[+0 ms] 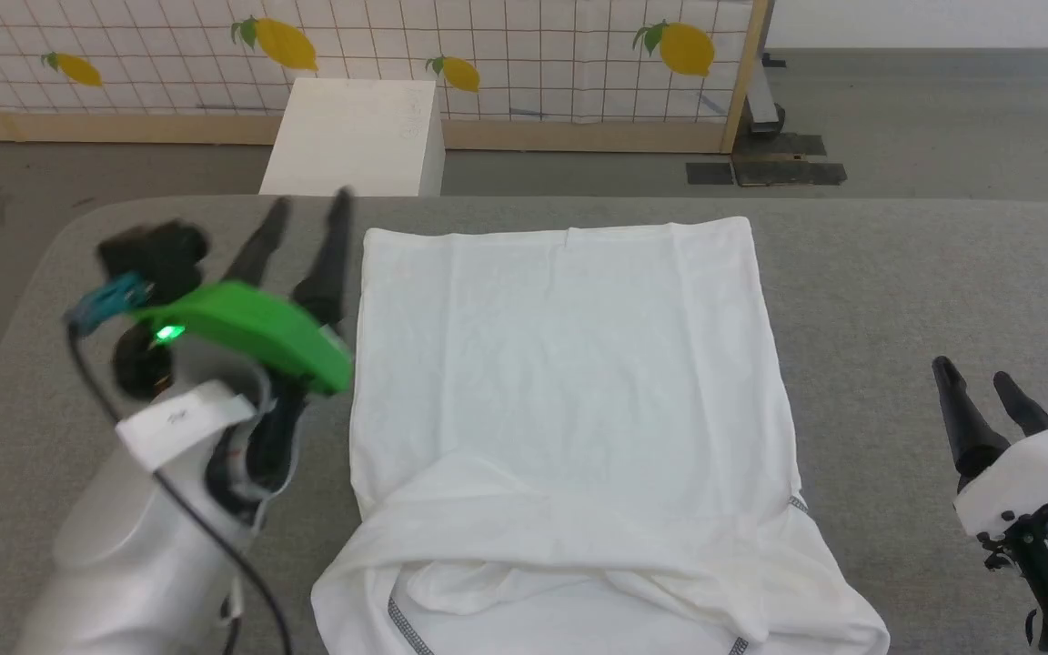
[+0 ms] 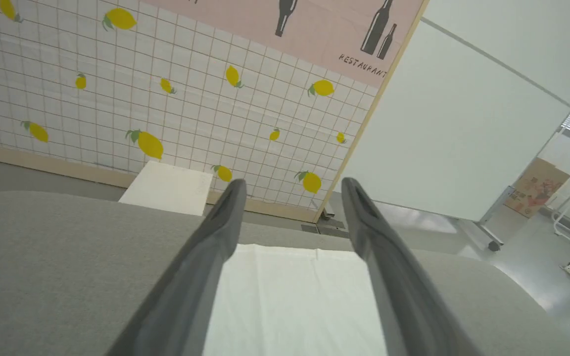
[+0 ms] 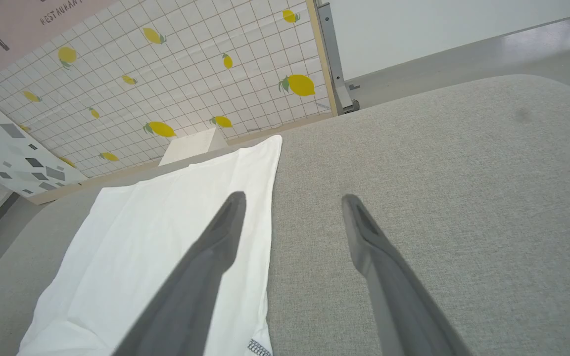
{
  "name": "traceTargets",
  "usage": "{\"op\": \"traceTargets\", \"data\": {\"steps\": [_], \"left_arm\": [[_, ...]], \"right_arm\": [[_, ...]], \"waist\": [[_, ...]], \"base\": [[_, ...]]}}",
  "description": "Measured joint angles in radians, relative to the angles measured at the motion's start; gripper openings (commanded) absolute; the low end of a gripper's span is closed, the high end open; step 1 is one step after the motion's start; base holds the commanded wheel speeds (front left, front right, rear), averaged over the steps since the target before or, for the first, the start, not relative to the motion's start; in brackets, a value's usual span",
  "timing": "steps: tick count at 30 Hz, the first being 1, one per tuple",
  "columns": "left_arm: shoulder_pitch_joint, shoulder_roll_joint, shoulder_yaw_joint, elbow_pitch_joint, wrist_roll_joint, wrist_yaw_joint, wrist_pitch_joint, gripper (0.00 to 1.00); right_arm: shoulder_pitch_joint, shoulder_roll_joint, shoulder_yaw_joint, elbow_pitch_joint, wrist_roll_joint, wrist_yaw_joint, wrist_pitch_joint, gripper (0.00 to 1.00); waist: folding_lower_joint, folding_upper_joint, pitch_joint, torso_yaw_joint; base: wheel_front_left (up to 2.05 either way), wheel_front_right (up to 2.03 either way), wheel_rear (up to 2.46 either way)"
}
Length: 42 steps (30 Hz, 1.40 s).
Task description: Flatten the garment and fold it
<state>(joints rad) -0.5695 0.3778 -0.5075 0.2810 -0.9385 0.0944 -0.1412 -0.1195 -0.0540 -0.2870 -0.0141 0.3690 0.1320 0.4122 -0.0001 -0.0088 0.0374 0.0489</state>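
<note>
The garment (image 1: pixel 569 364) lies mid-worktop (image 1: pixel 924 273), far part flat, near end rumpled. It looks light and limp, so pinch its near corners. Your left claw (image 1: pixel 310 200) is spread beside its left edge; your right claw (image 1: pixel 972 371) is spread, well apart.

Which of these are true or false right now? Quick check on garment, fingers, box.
1. The garment lies on the grey table. True.
2. The left fingers clamp the garment. False: they are spread beside its edge, holding nothing.
3. The right fingers are open, off the cloth. True.
4. The white box sits on the table. False: it stands on the floor beyond it.
</note>
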Motion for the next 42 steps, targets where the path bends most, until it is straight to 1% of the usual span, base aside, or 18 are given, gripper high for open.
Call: {"op": "traceTargets", "data": {"steps": [3,4,6,8,10,12,18,19,24,28,32,34,35,40,41,42], "left_arm": [[0.077,0.051,0.027,-0.022,0.034,0.037,-0.052,1.00],[0.101,0.064,0.030,-0.037,0.042,0.043,-0.063,1.00],[0.140,0.076,0.046,-0.068,0.056,0.049,-0.091,1.00],[0.184,0.087,0.066,-0.096,0.098,0.065,-0.106,1.00],[0.221,0.087,0.091,-0.121,0.122,0.075,-0.112,1.00],[0.256,0.071,0.130,-0.155,0.156,0.078,-0.115,1.00],[0.313,0.006,0.208,-0.232,0.249,0.072,-0.116,1.00],[0.319,-0.022,0.236,-0.252,0.282,0.062,-0.116,1.00],[0.310,-0.069,0.261,-0.267,0.310,0.037,-0.116,1.00],[0.270,-0.113,0.273,-0.267,0.343,0.011,-0.116,1.00],[0.232,-0.176,0.302,-0.272,0.350,-0.021,-0.116,1.00],[0.220,-0.198,0.315,-0.275,0.357,-0.040,-0.116,1.00],[0.217,-0.209,0.321,-0.278,0.364,-0.049,-0.116,1.00],[0.206,-0.259,0.341,-0.290,0.410,-0.087,-0.116,1.00],[0.203,-0.274,0.344,-0.291,0.418,-0.099,-0.116,1.00],[0.202,-0.281,0.349,-0.293,0.420,-0.105,-0.116,1.00]], "right_arm": [[0.004,0.000,0.007,-0.009,0.000,0.000,0.000,1.00],[0.009,0.000,0.014,-0.013,-0.002,0.000,0.000,1.00],[0.021,0.001,0.025,-0.022,-0.009,0.000,0.000,1.00],[0.026,0.001,0.035,-0.029,-0.010,0.000,0.000,1.00],[0.029,0.001,0.041,-0.037,-0.011,0.000,0.001,1.00],[0.032,0.001,0.046,-0.041,-0.011,0.000,0.002,1.00],[0.013,-0.006,0.055,-0.049,-0.011,0.000,0.006,1.00],[-0.058,-0.025,0.062,-0.046,-0.011,0.000,0.025,1.00],[-0.245,-0.094,0.083,-0.012,-0.036,0.000,0.074,1.00],[-0.430,-0.160,0.116,0.061,-0.058,0.000,0.134,1.00],[-0.623,-0.211,0.148,0.167,-0.089,0.000,0.219,1.00],[-0.708,-0.237,0.177,0.222,-0.121,0.000,0.262,1.00],[-0.752,-0.240,0.184,0.251,-0.132,0.000,0.285,1.00],[-0.930,-0.275,0.212,0.384,-0.224,0.000,0.409,1.00],[-0.976,-0.290,0.219,0.422,-0.263,0.000,0.458,1.00],[-0.995,-0.296,0.221,0.439,-0.280,0.000,0.482,1.00]], "waist": [[0.0000,0.0000,0.003,0.007],[0.0000,0.0000,0.004,0.009],[0.0000,0.0000,0.010,0.012],[0.0000,0.0000,0.017,0.014],[0.0000,0.0000,0.026,0.016],[0.0000,0.0000,0.038,0.018],[0.0000,0.0000,0.088,0.021],[0.0000,0.0000,0.124,0.022],[0.0000,0.0000,0.198,0.031],[0.0001,0.0000,0.266,0.048],[0.0003,0.0000,0.337,0.075],[0.0003,0.0000,0.369,0.090],[0.0003,0.0000,0.387,0.099],[0.0003,0.0000,0.464,0.152],[0.0003,0.0000,0.491,0.173],[0.0003,0.0000,0.506,0.184]], "base": [[0.00,0.00,0.00],[0.00,0.00,0.00],[0.00,0.00,0.00],[0.00,0.00,0.00],[0.00,0.00,0.00],[0.00,0.00,0.00],[0.00,0.00,0.00],[0.00,0.00,0.00],[0.00,0.00,0.00],[0.00,0.00,0.00],[0.00,0.00,0.00],[0.00,0.00,0.00],[0.00,0.00,0.00],[0.00,0.00,0.00],[0.00,0.00,0.00],[0.00,0.00,0.00]]}}
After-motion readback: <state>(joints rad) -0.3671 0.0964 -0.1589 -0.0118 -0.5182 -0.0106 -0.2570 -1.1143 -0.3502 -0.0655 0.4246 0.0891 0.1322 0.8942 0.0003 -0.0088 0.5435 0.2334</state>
